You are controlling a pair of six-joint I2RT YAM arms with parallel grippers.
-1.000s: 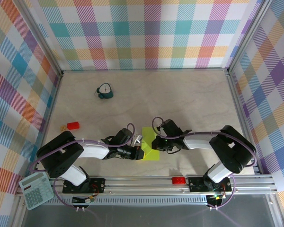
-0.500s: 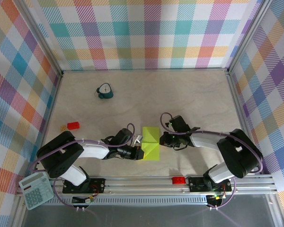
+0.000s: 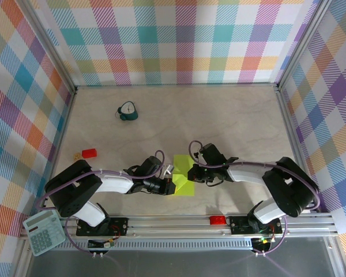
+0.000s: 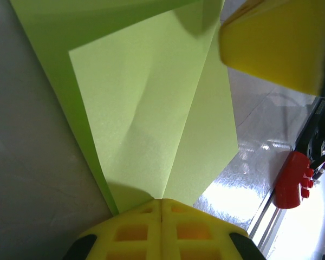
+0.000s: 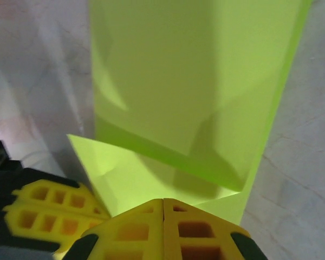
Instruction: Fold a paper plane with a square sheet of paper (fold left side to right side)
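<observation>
The lime yellow-green square sheet of paper lies folded into layered flaps on the table near the front edge, between the two arms. My left gripper is shut, its yellow fingertips resting at the sheet's lower left edge, where a crease in the paper runs up to the left gripper. My right gripper is shut too, with its tips down on the sheet's right side. In the right wrist view the right gripper touches the lower flap of the paper, and the left fingers show beside it.
A small teal clock stands at the back left. A red block and a small tan piece lie behind the left arm. A calculator sits at the front left corner, a red clip on the front rail.
The right gripper swung off the paper to the right, then came back left onto the sheet's right side. The left gripper and the paper have stayed in place.
</observation>
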